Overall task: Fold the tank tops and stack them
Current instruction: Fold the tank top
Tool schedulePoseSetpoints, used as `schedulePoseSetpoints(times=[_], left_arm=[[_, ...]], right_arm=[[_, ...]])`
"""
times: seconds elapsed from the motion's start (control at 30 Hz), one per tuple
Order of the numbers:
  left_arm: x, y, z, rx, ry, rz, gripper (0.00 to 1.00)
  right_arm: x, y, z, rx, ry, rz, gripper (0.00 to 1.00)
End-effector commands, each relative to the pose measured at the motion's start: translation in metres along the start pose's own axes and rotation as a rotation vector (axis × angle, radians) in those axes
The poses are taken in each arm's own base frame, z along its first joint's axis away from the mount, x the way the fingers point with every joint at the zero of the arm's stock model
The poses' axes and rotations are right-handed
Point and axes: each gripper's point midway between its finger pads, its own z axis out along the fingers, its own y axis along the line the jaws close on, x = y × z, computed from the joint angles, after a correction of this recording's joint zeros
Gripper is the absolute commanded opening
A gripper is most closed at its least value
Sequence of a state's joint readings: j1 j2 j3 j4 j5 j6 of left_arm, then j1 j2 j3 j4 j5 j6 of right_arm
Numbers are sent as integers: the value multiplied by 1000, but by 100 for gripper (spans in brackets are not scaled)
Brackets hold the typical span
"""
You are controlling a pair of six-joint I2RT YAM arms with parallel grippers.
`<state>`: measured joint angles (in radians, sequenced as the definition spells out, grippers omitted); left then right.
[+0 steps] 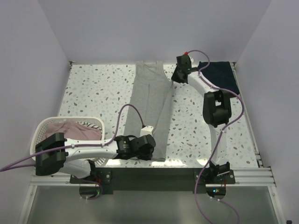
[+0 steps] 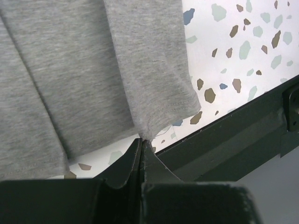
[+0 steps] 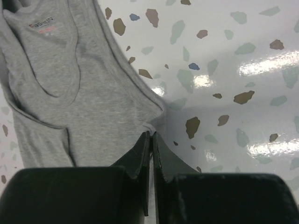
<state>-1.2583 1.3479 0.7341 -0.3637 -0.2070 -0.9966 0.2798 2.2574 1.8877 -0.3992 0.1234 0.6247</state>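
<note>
the grey tank top [image 1: 149,102] lies lengthwise between the arms: left gripper [image 2: 141,144] is closed on its near hem, right gripper [image 3: 150,137] is closed on the far armhole edge.

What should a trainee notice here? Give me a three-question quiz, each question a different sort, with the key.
1. True or false: the left gripper is shut on the hem of the grey top.
2. Fill in: the cloth in the basket is ___.
3. Where does the navy top lie? A) in the basket; B) at the far right corner of the table; C) on the grey top.
Key: 1 true; 2 pink; 3 B.
</note>
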Motion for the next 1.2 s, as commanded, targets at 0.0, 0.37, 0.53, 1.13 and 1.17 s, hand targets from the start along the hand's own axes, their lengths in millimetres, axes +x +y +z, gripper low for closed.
schedulePoseSetpoints(times=[0.0,0.37,0.53,1.13,1.17], left_arm=[[-11,7,-9,-13,-56,-52,0],[0,31,-15,-72,-54,-87,0],[4,35,-16,-75,-45,-88,0],[19,49,-18,-96,-7,-115,0],[20,50,-18,-97,-6,-116,0]], right_arm=[[-31,30,-18,-41,-84,35,0],[-12,77,6,-93,-60,3,0],[1,90,13,-106,-46,-12,0],[30,122,20,-161,-40,-66,0],[32,122,21,-162,-40,-67,0]])
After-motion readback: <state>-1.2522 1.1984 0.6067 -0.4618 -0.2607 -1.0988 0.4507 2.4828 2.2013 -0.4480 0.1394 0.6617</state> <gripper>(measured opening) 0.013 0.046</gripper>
